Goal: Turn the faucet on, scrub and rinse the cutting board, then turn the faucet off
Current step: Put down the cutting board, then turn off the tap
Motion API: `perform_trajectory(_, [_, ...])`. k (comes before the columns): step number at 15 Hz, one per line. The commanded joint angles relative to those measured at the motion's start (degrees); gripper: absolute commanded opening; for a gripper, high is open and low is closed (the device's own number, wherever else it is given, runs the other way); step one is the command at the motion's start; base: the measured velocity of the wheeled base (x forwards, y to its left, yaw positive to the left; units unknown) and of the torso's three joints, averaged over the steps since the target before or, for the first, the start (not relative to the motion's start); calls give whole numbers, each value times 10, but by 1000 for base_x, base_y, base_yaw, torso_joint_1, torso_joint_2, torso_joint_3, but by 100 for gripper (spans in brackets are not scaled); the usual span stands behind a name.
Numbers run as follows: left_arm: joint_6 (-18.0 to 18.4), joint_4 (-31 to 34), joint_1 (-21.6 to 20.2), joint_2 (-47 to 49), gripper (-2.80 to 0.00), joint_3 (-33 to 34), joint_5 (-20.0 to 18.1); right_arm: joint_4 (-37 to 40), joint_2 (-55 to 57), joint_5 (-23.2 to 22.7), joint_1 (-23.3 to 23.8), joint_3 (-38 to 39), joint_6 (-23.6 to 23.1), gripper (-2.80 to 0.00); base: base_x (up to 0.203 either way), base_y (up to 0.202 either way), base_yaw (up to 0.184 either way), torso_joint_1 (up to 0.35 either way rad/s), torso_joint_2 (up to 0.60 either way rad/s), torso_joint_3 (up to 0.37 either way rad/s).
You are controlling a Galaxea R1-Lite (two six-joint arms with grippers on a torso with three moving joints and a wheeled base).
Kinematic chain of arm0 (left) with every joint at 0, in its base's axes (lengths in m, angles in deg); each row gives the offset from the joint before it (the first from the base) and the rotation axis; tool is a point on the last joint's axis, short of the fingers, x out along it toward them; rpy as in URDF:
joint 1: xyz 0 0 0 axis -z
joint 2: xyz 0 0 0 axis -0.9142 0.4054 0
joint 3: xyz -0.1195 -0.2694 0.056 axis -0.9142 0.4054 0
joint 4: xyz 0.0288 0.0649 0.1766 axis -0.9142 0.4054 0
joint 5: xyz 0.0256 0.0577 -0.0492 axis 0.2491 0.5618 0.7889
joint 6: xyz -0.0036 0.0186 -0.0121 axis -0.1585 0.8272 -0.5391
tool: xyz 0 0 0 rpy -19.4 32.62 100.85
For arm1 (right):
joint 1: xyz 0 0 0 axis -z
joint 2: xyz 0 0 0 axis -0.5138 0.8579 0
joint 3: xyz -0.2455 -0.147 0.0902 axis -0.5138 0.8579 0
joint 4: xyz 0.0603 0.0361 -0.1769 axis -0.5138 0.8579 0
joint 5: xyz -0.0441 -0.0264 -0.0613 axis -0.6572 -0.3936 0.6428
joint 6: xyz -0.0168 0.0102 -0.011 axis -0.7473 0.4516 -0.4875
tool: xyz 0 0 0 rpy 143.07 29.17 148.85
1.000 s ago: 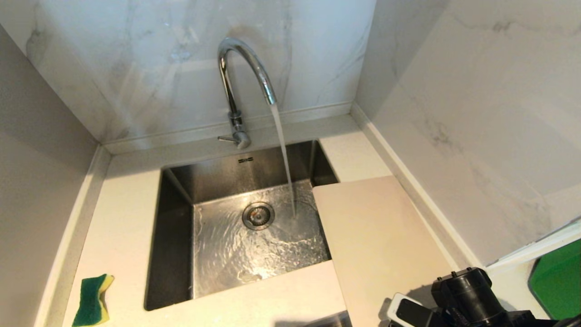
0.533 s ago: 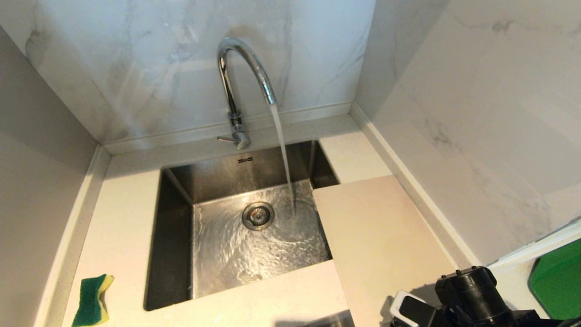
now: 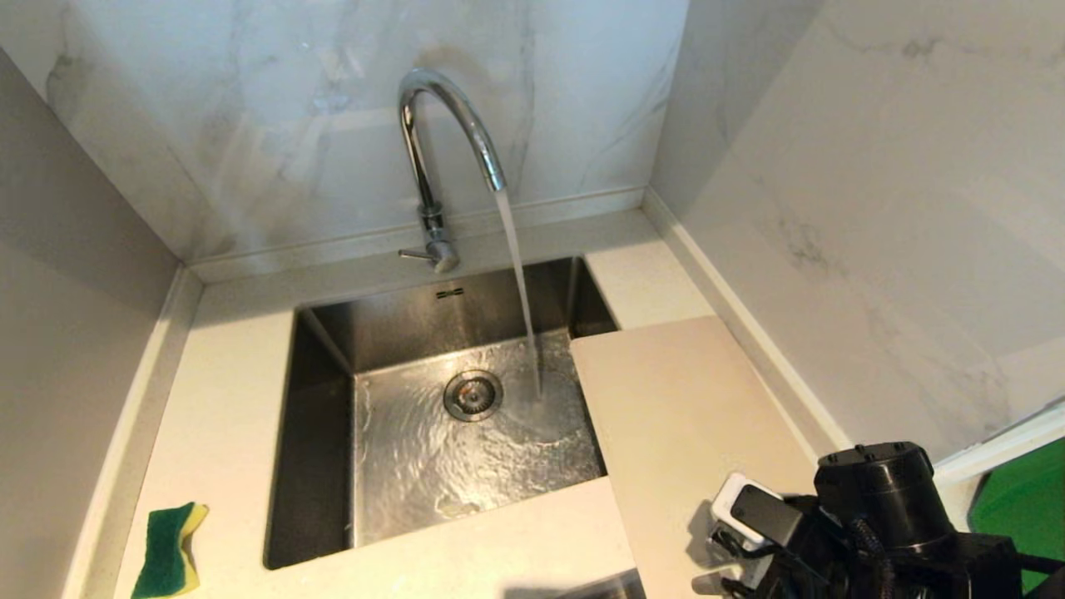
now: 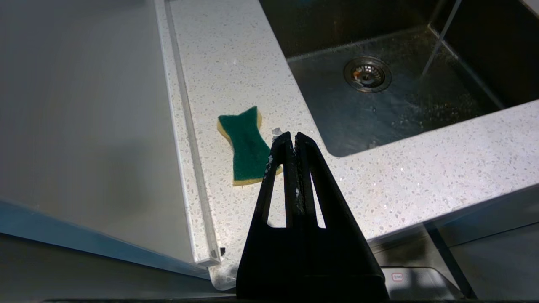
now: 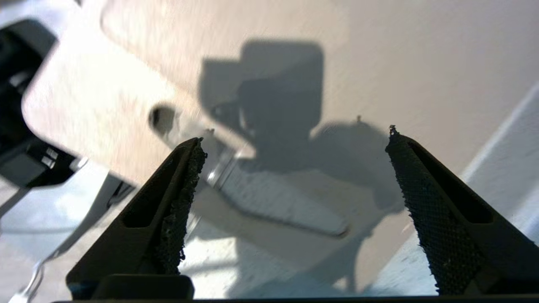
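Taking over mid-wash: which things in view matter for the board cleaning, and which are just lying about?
For the job: faucet, running into the sink; cutting board on the counter, overhanging the sink's right edge; green-and-yellow sponge; right gripper, open above the board.
Lying about: green object at far right.

One faucet, one cutting board, one sponge, one sink with one drain.

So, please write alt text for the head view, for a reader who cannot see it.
Water runs from the chrome faucet into a steel sink. A cream cutting board lies to its right, the right arm above its near end; a green sponge lies near left.
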Motion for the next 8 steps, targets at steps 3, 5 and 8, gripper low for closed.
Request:
perform_trajectory(3, [0, 0, 0, 0, -280, 1, 0, -2, -61, 0, -15, -40, -1, 0, 0, 0, 0, 0, 0, 0])
perform_trajectory(5, [0, 0, -1, 0, -280, 1, 0, -11, -78, 0, -15, -58, 3, 0, 0, 0, 0, 0, 0, 0])
perform_trajectory(8, [0, 0, -1, 0, -280, 0, 0, -39, -94, 0, -15, -91, 54, 0, 0, 0, 0, 0, 0, 0])
